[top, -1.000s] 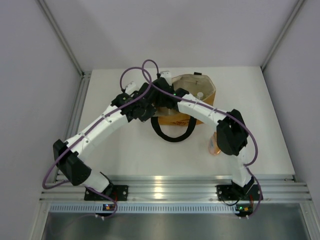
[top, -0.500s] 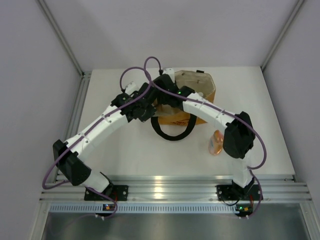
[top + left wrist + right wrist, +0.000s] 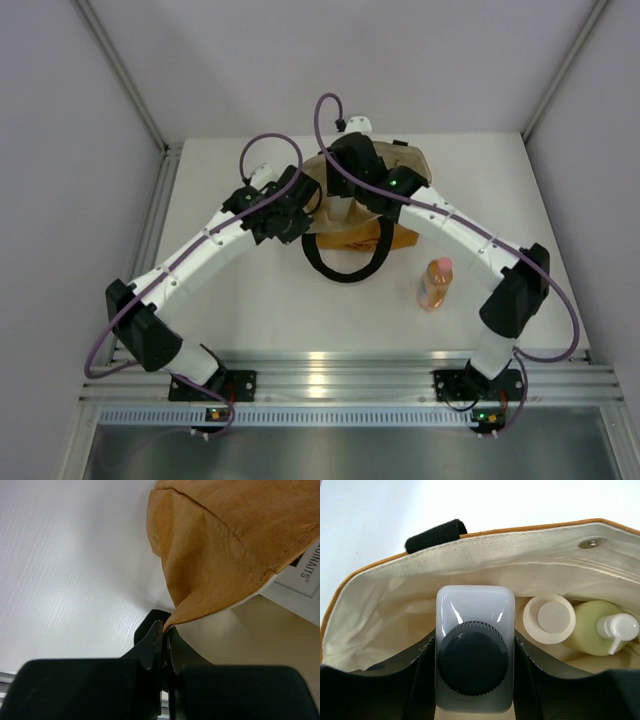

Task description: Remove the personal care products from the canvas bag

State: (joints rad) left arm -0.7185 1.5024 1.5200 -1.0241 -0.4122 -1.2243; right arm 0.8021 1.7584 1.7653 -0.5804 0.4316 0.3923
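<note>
Black right fingers (image 3: 422,677) clamp the white bottle (image 3: 475,625) with the dark cap from both sides, framed in the open mouth of the canvas bag (image 3: 385,580). Deeper inside, the cream bottle (image 3: 547,618) and the yellow-green bottle (image 3: 592,630) sit side by side, touching. Left fingers (image 3: 150,645) pinch a corner of the bag's tan rim. On the white counter (image 3: 230,300) the orange bottle (image 3: 434,284) stands upright near the bag's front right corner, not touching it

You have a white bench (image 3: 250,300) boxed in by pale grey walls (image 3: 80,120), with a ribbed aluminium rail (image 3: 340,375) along its near edge.
</note>
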